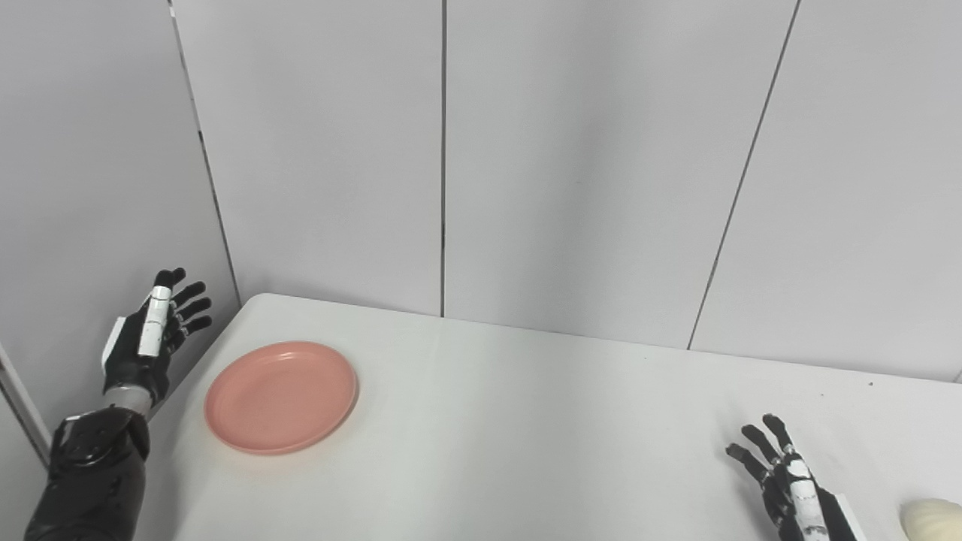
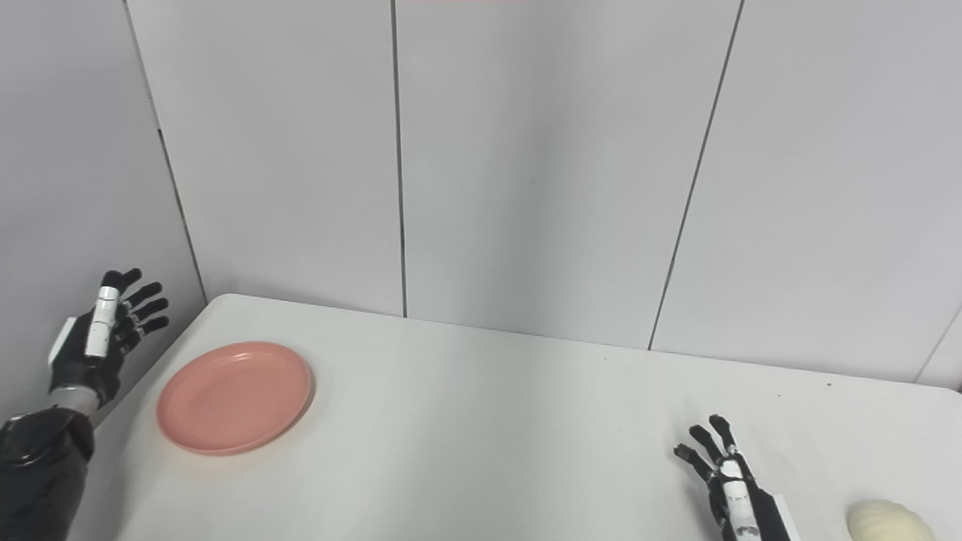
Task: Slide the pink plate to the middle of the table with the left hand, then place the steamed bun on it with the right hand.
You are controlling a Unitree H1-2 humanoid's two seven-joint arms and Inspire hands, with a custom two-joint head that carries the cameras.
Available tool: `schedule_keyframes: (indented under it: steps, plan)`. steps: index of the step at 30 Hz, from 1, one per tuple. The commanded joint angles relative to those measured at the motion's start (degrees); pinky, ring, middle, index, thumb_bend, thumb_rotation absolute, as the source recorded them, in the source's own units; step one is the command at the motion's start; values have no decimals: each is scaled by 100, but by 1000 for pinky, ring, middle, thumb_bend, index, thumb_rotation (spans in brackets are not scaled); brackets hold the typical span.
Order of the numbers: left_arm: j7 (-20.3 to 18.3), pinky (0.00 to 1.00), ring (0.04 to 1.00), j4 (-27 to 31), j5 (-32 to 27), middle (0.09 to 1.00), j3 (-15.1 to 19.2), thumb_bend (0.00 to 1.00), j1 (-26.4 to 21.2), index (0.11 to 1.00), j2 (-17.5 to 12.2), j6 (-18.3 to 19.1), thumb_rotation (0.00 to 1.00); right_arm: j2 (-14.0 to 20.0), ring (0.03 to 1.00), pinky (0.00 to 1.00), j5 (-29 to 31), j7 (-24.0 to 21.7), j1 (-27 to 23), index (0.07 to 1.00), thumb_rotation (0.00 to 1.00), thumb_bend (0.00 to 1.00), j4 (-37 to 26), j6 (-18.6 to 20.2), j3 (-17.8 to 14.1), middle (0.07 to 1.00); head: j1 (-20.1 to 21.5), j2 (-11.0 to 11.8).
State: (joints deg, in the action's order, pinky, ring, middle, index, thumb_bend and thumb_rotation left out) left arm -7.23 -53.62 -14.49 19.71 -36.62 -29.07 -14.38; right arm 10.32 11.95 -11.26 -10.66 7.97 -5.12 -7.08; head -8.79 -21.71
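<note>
A round pink plate [image 1: 281, 397] lies on the white table [image 1: 526, 421] near its left edge, with nothing on it. My left hand [image 1: 154, 330] hovers raised beyond the table's left edge, left of the plate and apart from it, fingers spread open and holding nothing. A pale cream steamed bun [image 2: 890, 520] rests on the table at the bottom right, partly cut off by the picture's edge. My right hand [image 2: 725, 485] sits low over the table just left of the bun, not touching it, its fingers apart and empty.
Grey wall panels [image 1: 571, 150] stand right behind the table's far edge and along its left side. The table's rounded far-left corner [image 1: 255, 299] lies just behind the plate.
</note>
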Motion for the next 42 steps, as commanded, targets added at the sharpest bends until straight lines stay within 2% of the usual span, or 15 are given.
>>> schedule_keyframes:
  steps: [1,11,18,25,37,42]
  plan:
    - [29,776,810,195,-17,834,-17,835,-66,859,-52,-70,896,-112,839,960,-12,15,268,961,944,789,107,-105,61,910,0,-22]
    - [8,778,798,414,-24,814,-89,809,162,820,256,194,871,-112,842,959,44,3,327,963,944,806,-43,8,83,910,62,-115]
    - [-1,805,821,595,-24,840,-203,789,285,852,451,436,873,-108,838,959,46,-2,360,961,930,796,-106,-26,104,901,96,-186]
    - [-60,792,803,542,-100,820,-274,826,262,852,673,527,834,-100,823,950,5,27,375,960,917,799,-196,28,132,899,117,-210]
    - [-63,780,813,1147,-9,832,-632,822,336,861,945,866,878,-133,829,954,44,92,424,955,900,790,-394,253,166,902,191,-278]
    - [-121,748,796,1143,50,820,-752,847,282,860,1041,884,871,-144,823,948,19,120,436,952,897,808,-472,336,193,899,211,-298]
